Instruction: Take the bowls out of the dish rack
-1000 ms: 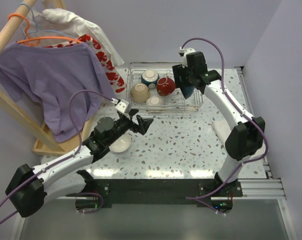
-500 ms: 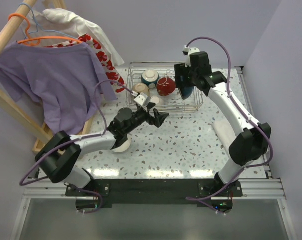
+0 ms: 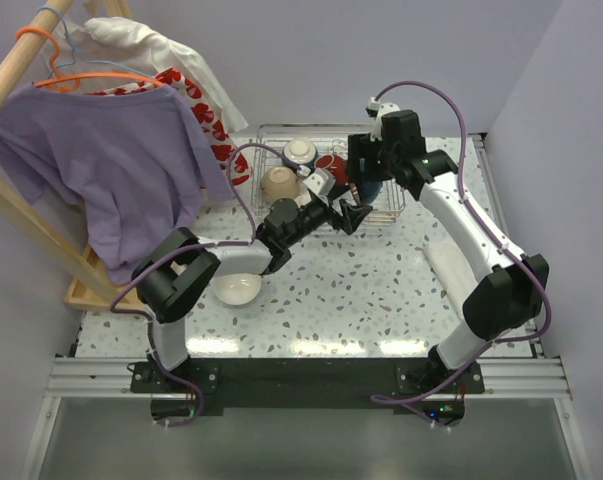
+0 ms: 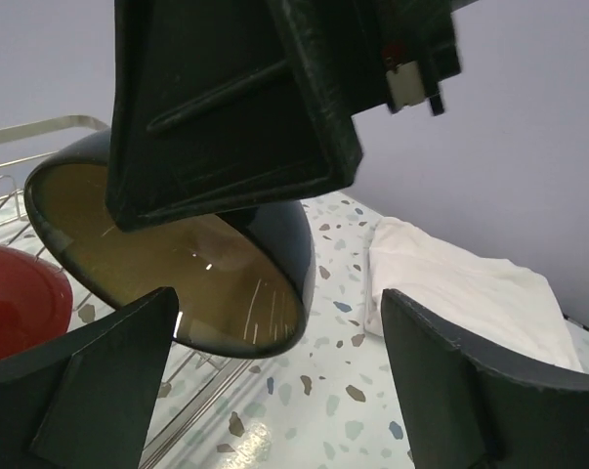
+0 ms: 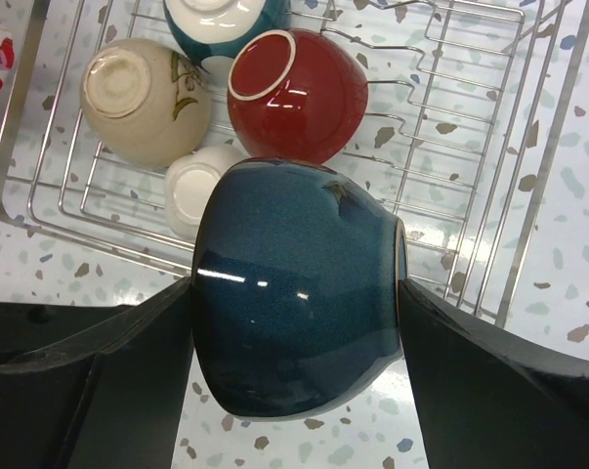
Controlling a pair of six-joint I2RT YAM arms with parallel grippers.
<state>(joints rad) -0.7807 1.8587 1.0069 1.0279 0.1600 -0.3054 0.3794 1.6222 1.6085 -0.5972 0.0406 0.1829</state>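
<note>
- Right gripper (image 3: pixel 368 174) clamps a dark teal glazed ceramic bowl (image 5: pixel 299 327) over the silver wire dish rack (image 5: pixel 450 98).
- Left gripper (image 3: pixel 351 215), jaws spread wide and empty, faces the bowl's brown inside.

The space is closed in by plain lilac walls (image 3: pixel 381 50); glare is seen along the near edge of a speckled table (image 3: pixel 361 290); a wooden rack (image 3: pixel 41 235) is set at the left, hung with a purple shirt (image 3: pixel 111 170) on an orange hanger (image 3: pixel 51 45); a white cloth (image 3: pixel 443 268) is laid at the table's right.
</note>
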